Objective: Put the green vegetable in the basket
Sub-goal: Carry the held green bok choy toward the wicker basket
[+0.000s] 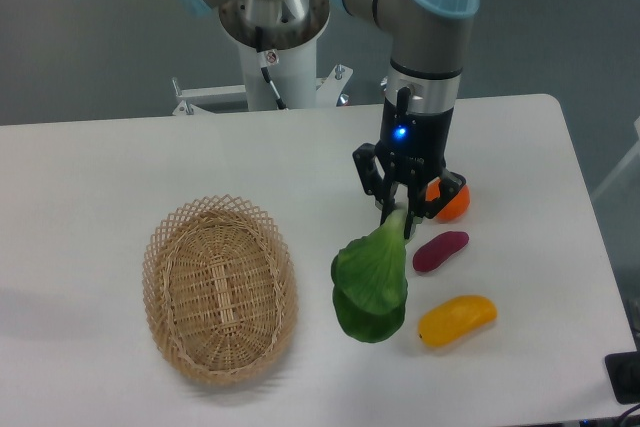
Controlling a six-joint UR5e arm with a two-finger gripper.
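The green vegetable (371, 284) has broad dark green leaves that taper to a pale stem at its upper end. It hangs stem-up right of the table's middle. My gripper (399, 217) points down at a slant and is shut on the pale stem, with the leaves low over the table; I cannot tell whether they touch it. The basket (166, 247) is a shallow oval of tan wicker with a lattice rim. It sits empty at the front left, well to the left of the vegetable.
A purple oblong vegetable (440, 251) lies just right of the green one. A yellow oblong fruit (457, 319) lies in front of it. An orange fruit (454, 203) sits behind the gripper's right side. The arm's base (272, 42) stands behind the table.
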